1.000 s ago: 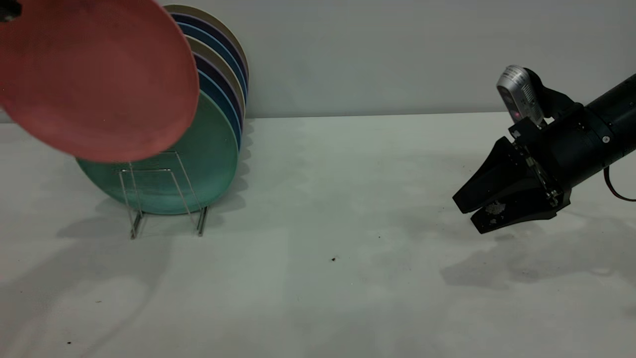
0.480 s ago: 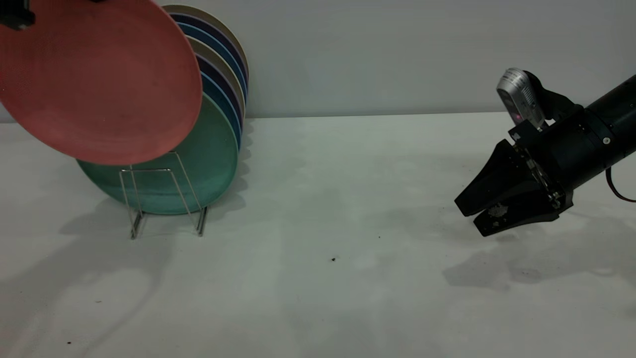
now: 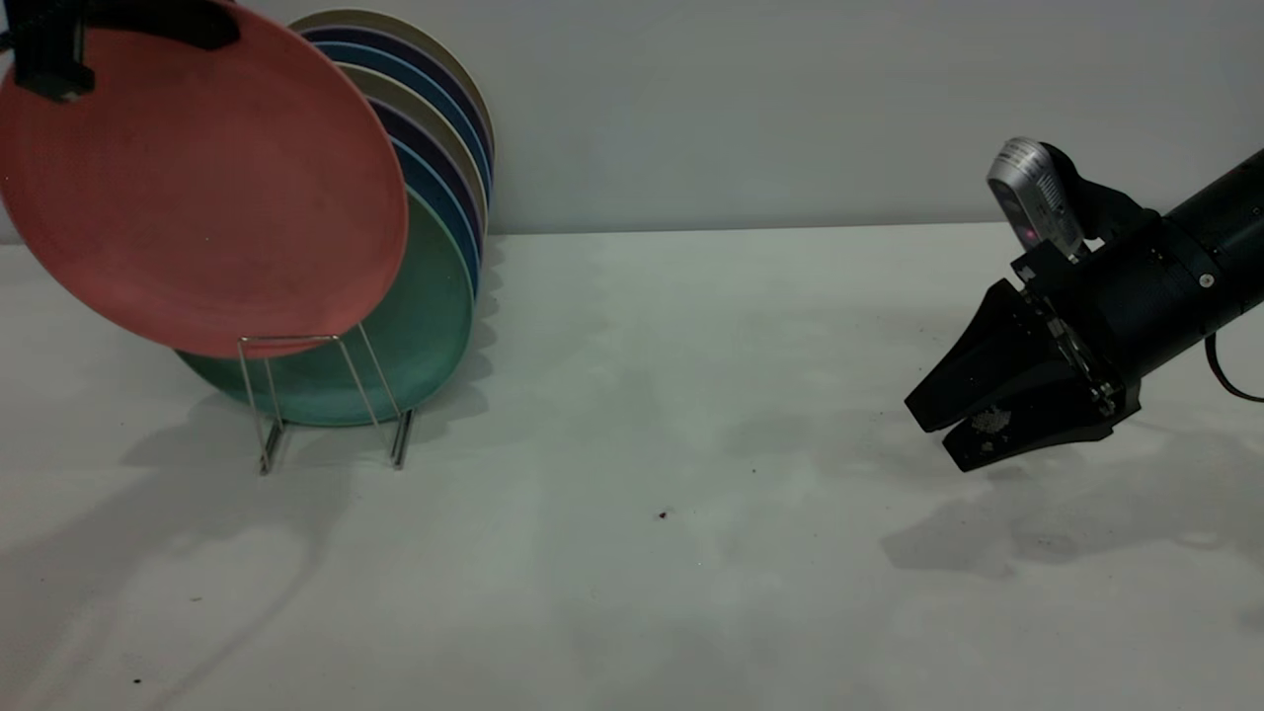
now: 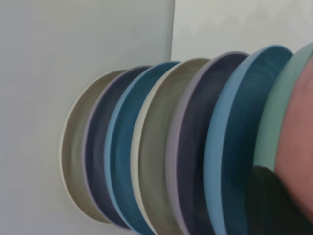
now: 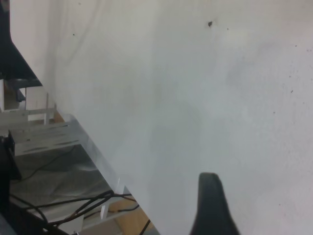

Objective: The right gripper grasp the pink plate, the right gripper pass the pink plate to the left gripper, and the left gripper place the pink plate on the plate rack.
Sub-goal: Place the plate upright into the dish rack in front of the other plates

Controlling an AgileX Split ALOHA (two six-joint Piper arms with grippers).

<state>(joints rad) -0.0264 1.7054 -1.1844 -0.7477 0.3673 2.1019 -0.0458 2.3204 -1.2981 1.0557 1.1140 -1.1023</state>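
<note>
Left pincer (image 3: 49, 44) is clamping the pink plate (image 3: 202, 188) by its rim above the plate rack (image 3: 326, 395), risking knocking the teal plate (image 3: 434, 326); right pincer (image 3: 938, 425), wide open, is holding nothing.

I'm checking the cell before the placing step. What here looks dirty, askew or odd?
Pale crumbly residue clings to the lower finger of the right gripper, which hangs idle over the table. A few dark specks dot the table. The pink plate, held tilted by the left gripper, isn't yet in the plate rack.
</note>
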